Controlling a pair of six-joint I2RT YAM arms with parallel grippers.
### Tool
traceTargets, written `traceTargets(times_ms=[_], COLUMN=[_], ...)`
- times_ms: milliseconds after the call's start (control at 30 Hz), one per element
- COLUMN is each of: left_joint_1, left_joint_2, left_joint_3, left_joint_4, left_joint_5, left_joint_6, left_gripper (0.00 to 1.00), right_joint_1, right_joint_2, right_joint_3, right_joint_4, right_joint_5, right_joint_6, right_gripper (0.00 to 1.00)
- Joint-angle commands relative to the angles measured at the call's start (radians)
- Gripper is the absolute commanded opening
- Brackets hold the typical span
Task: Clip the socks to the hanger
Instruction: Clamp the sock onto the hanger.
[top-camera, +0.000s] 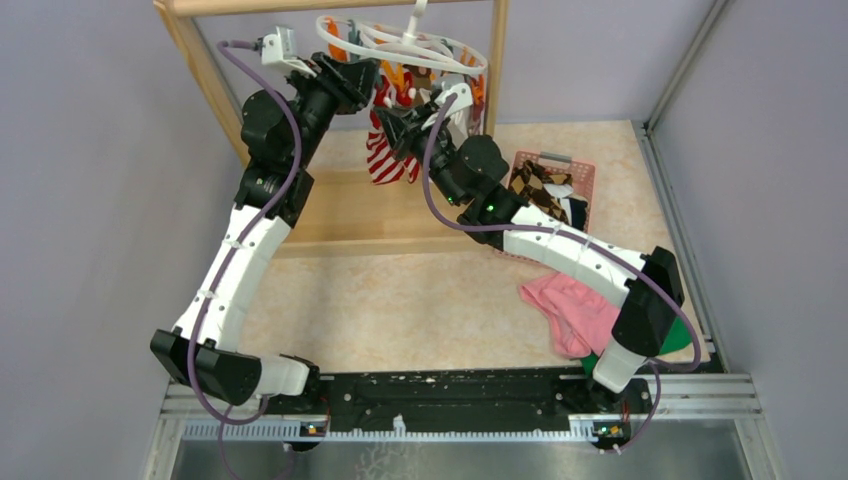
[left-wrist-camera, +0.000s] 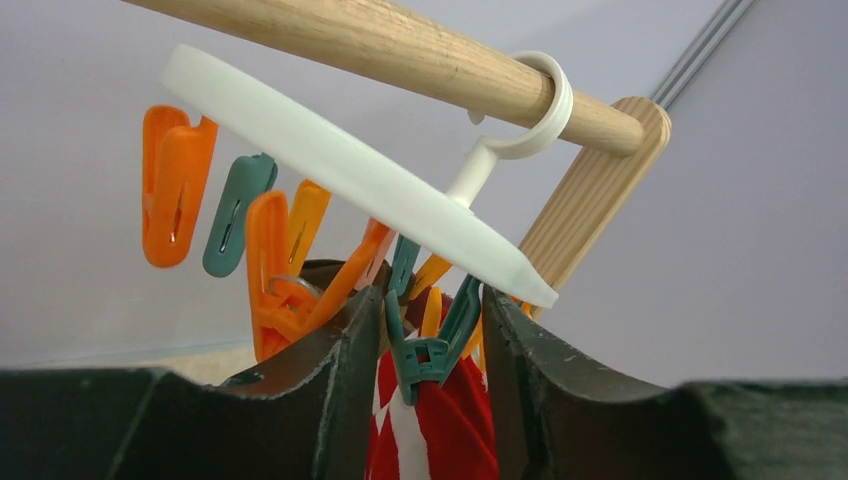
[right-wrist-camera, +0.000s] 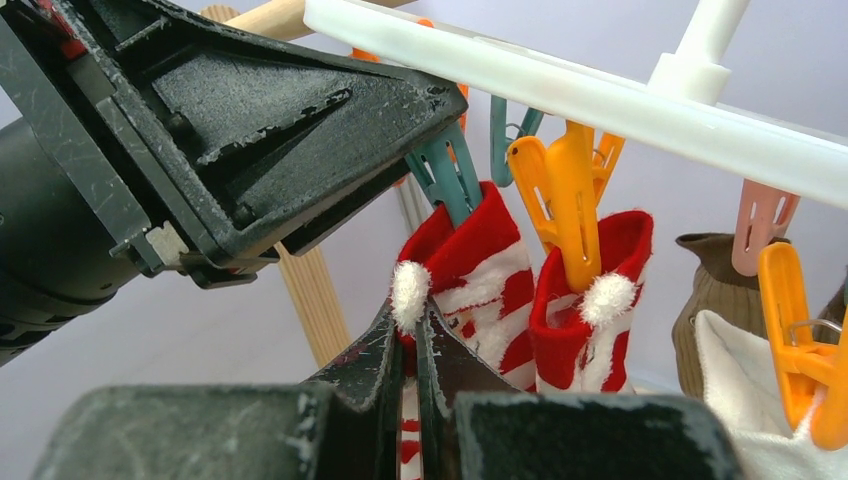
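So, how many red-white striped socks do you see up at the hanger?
2. One striped sock is at the teal clip, the right gripper shut on its cuff; the other striped sock hangs beside it from an orange clip. More may be hidden.

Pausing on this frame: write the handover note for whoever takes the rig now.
Left gripper: straddles a teal clip on the hanger; squeeze unclear.
Right gripper: shut on a striped sock at its cuff, held at that clip.
Done: second striped sock on an orange clip; brown sock and white sock hang beyond.
Left: seat this clip, release, then hang the socks in the pink basket.
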Motion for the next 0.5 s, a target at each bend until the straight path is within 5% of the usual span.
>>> traceTargets(times_ms=[0, 267, 300, 467], left_joint_1=[-0.008, -0.009, -0.009, -0.009], left_joint_2=[-0.050, -0.094, -0.110, -0.170], left_joint_3=[-0.017, -0.056, -0.068, -0.113], left_joint_4=[0.067, 0.072, 0.075, 0.067], left_joint_5=[0.034, 0.130, 0.144, 0.218], left_joint_6=[-0.003, 0.004, 0.005, 0.013], left_gripper=[0.51, 0.85, 0.96, 0.99], right_joint_1=[-0.007, -0.032, -0.035, -0.053], right_joint_2=[-0.026, -0.090, -0.098, -0.153], right_joint_3=[0.006, -0.095, -0.111, -0.195], right_joint_4=[0.048, 0.089, 0.097, 0.136], right_joint_5=[0.001, -0.025, -0.029, -0.053], right_joint_6=[-0.008, 0.011, 0.017, 0.024], right_gripper=[0.00, 0.00, 0.00, 0.00])
